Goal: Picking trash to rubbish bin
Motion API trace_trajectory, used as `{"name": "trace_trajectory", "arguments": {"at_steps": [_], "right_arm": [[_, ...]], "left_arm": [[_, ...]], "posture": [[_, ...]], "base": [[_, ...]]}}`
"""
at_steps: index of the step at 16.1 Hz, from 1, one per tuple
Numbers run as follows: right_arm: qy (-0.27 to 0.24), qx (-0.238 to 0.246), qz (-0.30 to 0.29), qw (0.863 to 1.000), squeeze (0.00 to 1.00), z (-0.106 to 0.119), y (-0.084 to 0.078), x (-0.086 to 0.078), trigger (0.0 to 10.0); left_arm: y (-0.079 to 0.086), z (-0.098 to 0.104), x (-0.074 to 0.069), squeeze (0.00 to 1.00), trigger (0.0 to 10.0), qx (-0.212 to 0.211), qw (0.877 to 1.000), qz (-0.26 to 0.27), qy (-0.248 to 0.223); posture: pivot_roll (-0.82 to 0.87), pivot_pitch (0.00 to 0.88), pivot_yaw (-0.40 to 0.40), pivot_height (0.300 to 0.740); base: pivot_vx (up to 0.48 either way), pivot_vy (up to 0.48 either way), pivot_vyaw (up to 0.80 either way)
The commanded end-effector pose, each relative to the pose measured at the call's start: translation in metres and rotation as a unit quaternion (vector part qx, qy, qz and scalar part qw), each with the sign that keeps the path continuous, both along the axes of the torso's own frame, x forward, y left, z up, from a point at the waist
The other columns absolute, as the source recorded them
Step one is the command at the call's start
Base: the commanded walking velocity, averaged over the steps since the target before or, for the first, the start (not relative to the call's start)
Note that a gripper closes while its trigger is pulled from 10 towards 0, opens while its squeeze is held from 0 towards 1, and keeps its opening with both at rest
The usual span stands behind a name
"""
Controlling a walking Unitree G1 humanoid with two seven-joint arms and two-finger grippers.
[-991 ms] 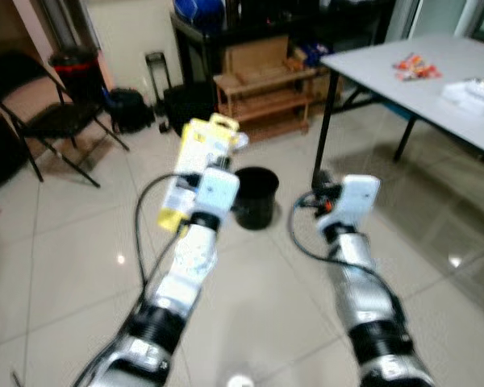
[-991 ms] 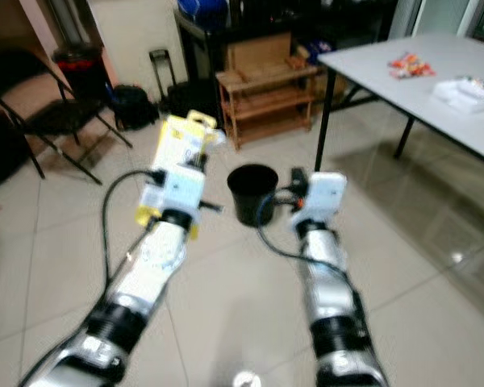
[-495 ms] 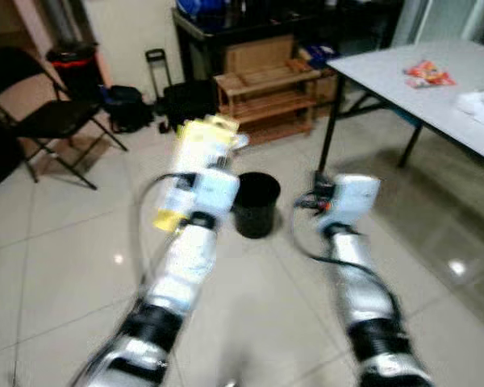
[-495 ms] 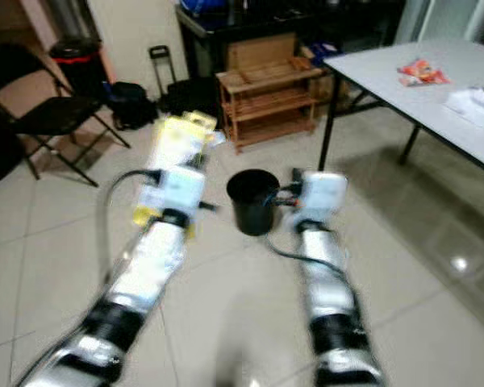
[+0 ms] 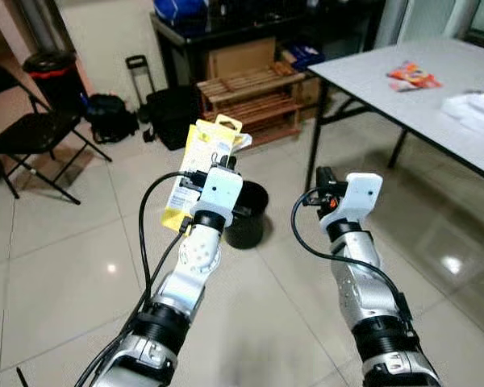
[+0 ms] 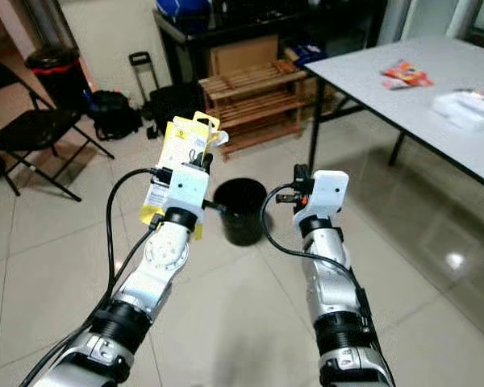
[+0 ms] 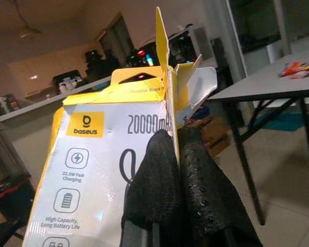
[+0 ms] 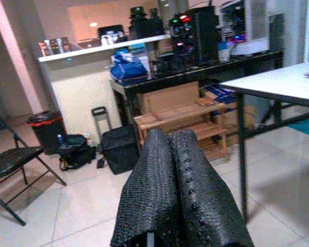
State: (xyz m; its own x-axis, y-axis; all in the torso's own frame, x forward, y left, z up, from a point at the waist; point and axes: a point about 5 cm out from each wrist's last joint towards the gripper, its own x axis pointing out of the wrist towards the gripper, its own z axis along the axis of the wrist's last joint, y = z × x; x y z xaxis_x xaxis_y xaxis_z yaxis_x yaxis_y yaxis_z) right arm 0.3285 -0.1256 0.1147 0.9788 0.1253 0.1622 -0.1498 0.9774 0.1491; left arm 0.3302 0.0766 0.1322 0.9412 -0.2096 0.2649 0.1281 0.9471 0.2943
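A yellow and white power-bank box [image 5: 200, 165] is held up in front of me, with my left gripper [image 7: 176, 135] shut on its torn edge. A round black rubbish bin [image 6: 241, 211] stands on the tiled floor just beyond and below the box, between my two arms. To the right of the bin my right gripper [image 8: 170, 135] is raised, its fingers [image 8: 195, 190] pressed together with nothing between them.
A grey table [image 5: 403, 89] with an orange wrapper [image 5: 410, 76] and white items stands at the right. Its black leg [image 5: 316, 141] is close to my right arm. A wooden rack [image 5: 246, 93], black bags [image 5: 105, 117], a folding chair [image 5: 32, 133] and a second black bin [image 5: 52, 76] line the back.
The camera has shifted and the bin now lies closer, partly behind the left arm. The box stays in the left gripper. The right gripper stays shut.
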Motion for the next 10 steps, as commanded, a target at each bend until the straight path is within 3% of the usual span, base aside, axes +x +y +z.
{"name": "trace_trajectory", "arguments": {"at_steps": [1, 10], "right_arm": [[-0.009, 0.005, 0.007, 1.0, 0.0, 0.0038, 0.0062, 0.0005, 10.0], [-0.009, 0.006, 0.011, 1.0, 0.0, 0.0033, 0.0079, 0.0003, 10.0]], "left_arm": [[0.0087, 0.0023, 0.0027, 0.0, 10.0, 0.005, 1.0, 0.011, -0.004], [0.009, 0.0023, 0.0027, 0.0, 10.0, 0.006, 1.0, 0.01, -0.005]], "posture": [[-0.03, 0.01, 0.073, 0.74], [-0.03, 0.001, 0.077, 0.74]], "base": [[0.439, 0.0, 0.0], [0.441, 0.0, 0.0]]}}
